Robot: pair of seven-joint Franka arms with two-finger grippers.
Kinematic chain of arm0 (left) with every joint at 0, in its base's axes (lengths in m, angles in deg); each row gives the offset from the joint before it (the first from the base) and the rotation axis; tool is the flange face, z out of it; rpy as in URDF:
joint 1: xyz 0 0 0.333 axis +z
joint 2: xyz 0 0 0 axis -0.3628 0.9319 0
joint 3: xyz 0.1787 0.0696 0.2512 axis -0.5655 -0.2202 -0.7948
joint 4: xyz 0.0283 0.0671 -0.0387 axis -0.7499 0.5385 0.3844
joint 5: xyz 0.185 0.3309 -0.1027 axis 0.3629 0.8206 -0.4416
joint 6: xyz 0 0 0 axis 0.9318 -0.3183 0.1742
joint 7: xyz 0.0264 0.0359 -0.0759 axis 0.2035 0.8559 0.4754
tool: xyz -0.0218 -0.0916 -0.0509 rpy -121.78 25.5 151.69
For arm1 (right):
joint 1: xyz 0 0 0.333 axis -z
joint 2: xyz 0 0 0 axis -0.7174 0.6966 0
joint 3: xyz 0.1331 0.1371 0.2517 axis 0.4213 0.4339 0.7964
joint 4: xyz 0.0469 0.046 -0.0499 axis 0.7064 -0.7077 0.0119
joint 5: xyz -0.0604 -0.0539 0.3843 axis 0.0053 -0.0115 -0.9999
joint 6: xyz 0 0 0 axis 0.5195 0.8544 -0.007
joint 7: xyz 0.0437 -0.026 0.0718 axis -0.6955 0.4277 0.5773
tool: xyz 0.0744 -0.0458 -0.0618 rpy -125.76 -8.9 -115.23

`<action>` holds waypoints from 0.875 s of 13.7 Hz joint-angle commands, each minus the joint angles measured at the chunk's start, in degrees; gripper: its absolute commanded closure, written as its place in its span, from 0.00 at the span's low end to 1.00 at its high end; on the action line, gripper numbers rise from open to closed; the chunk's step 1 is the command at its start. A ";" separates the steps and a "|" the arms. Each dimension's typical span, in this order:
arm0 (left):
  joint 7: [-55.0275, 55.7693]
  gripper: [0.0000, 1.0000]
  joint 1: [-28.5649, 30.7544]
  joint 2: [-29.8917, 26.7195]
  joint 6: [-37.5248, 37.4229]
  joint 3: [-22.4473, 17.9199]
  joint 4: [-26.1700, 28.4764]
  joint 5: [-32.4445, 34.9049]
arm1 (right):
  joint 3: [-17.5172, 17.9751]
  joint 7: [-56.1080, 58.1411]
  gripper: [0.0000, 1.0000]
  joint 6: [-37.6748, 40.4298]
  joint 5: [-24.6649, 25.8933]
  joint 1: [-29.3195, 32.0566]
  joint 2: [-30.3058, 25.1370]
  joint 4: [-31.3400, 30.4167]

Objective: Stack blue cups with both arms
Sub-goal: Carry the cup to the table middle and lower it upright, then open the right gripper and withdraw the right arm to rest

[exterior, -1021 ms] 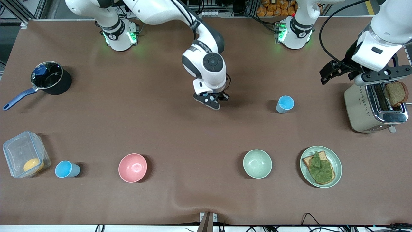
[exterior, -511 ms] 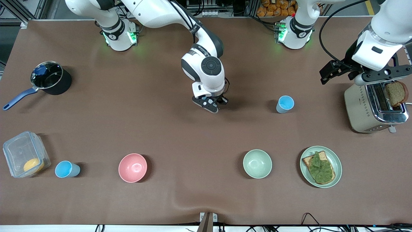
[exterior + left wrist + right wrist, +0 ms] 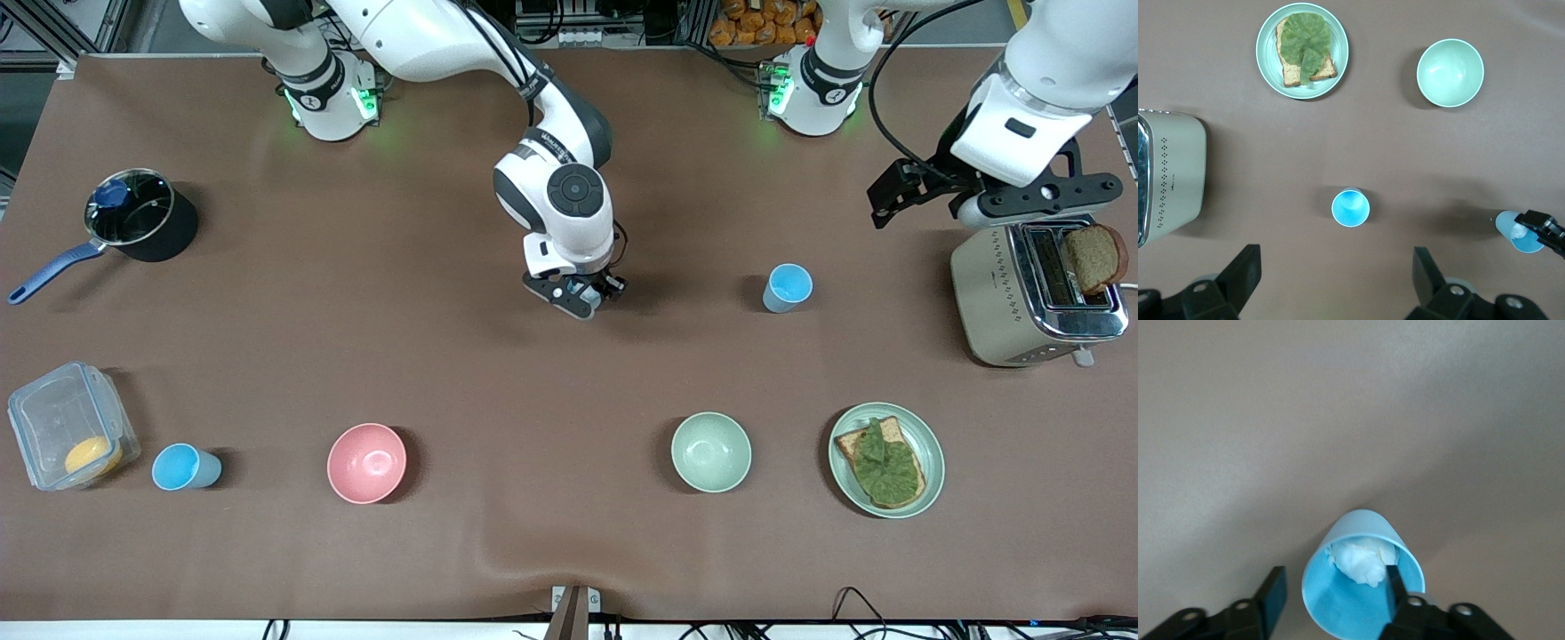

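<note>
One blue cup [image 3: 788,286] stands upright between the table's middle and the toaster; it also shows in the left wrist view [image 3: 1351,207]. A second blue cup [image 3: 182,467] stands beside the clear box at the right arm's end. A third blue cup [image 3: 1361,587], with a white lump inside, sits under my right gripper [image 3: 576,300] at the table's middle and is hidden in the front view. The right gripper [image 3: 1335,590] is open: one finger is over the cup's inside, the other is outside its wall with a gap. My left gripper [image 3: 1336,280] is wide open and empty, up beside the toaster.
A toaster [image 3: 1005,293] with a bread slice stands at the left arm's end. A plate with topped toast [image 3: 925,436], a pale green bowl [image 3: 710,452] and a pink bowl [image 3: 366,462] line the near side. A blue-handled pot [image 3: 140,218] and a clear box [image 3: 67,427] are at the right arm's end.
My right gripper has shifted slightly toward the front camera and the right arm's end, over the same cup. My left hand has moved a little away from the toaster, toward the bases.
</note>
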 commanded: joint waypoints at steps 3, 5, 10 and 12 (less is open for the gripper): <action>0.51 0.00 0.77 0.50 -1.35 0.08 -1.33 -0.10 | 0.61 3.00 0.00 9.30 0.16 9.04 -6.78 0.37; 0.34 0.00 1.03 1.11 -1.26 -0.19 -1.42 -0.10 | 0.61 10.98 0.00 12.92 -0.11 13.34 -10.74 -1.02; 0.86 0.00 2.35 1.82 -1.26 -0.89 -1.42 -0.36 | -11.12 35.42 0.00 17.63 -1.43 15.83 -28.03 -15.78; -0.01 0.00 2.79 3.39 -0.31 -0.89 -1.16 -1.76 | -17.55 45.51 0.00 26.08 -1.43 16.79 -32.71 -15.63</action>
